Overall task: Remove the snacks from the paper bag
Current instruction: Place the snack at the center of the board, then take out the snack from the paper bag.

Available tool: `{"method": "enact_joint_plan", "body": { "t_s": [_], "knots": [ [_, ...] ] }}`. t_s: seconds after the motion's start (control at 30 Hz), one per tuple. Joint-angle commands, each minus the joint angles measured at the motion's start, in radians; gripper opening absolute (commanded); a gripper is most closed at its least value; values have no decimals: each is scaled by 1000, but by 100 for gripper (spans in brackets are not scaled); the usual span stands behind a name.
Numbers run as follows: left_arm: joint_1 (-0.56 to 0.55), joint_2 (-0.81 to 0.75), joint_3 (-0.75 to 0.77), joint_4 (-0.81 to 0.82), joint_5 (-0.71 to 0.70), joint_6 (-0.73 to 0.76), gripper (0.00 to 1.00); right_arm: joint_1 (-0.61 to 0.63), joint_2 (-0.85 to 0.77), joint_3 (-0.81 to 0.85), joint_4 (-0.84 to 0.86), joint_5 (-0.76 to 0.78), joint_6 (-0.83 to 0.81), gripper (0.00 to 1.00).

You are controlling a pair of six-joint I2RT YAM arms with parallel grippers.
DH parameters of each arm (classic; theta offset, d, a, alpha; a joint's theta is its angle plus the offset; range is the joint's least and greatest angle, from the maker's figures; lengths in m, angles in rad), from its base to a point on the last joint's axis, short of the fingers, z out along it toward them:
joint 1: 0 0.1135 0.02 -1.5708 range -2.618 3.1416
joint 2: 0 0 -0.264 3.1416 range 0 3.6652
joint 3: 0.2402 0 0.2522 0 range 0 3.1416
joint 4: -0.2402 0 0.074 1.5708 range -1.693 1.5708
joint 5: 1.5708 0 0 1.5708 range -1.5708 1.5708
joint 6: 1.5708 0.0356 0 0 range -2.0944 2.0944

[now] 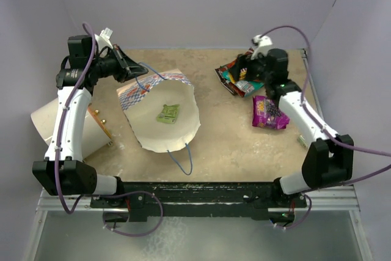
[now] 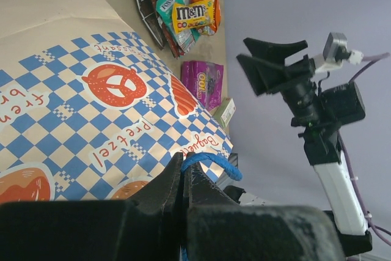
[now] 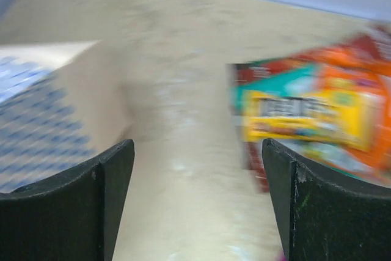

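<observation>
The paper bag (image 1: 174, 128) lies on its side, its mouth open toward the camera, cream inside. One green-and-white snack packet (image 1: 167, 114) lies inside it. My left gripper (image 1: 135, 70) is shut on the bag's blue cord handle (image 2: 211, 161) at the bag's far edge and holds it up. The bag's blue checked side (image 2: 110, 108) takes up much of the left half of the left wrist view. A pile of snacks (image 1: 239, 77), orange, teal and yellow, lies at the back right, with a purple packet (image 1: 268, 113) nearer. My right gripper (image 1: 244, 68) is open and empty above the pile (image 3: 311, 114).
A white-and-tan round drum-like object (image 1: 70, 129) lies at the left under my left arm. A second blue handle (image 1: 182, 160) trails from the bag's near edge. A small white-green box (image 2: 225, 112) lies near the right edge of the table.
</observation>
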Motion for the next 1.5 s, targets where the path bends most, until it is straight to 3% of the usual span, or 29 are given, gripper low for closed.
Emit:
{"method": "enact_joint_plan", "body": {
  "t_s": [0.0,0.1,0.2,0.3,0.4,0.7,0.97,1.03,1.23,1.47],
  "knots": [
    [-6,-35,-1,28,7,-5,0,231,-135,-67,131,-173,-99,87],
    [-6,-46,-11,28,8,-10,0,390,-201,-138,226,-280,-206,87],
    [-6,-51,-19,29,9,-14,0,561,-224,-187,213,-315,-401,87],
    [-6,-52,-14,30,13,-17,0,757,-203,-192,124,-228,-591,86],
    [-6,-56,-13,25,13,-19,0,854,-124,-180,101,-84,-647,85],
    [-16,-70,-27,14,28,-39,0,902,230,30,156,233,-472,88],
    [-44,-85,-67,53,60,-126,0,909,450,92,393,511,-172,96],
    [-47,-82,-69,53,71,-137,0,913,493,97,452,568,-148,100],
    [-56,-71,-54,30,102,-135,0,914,610,113,663,716,-145,99],
    [-74,-70,-47,3,118,-109,0,904,736,208,621,792,-135,99]
  ]
}}
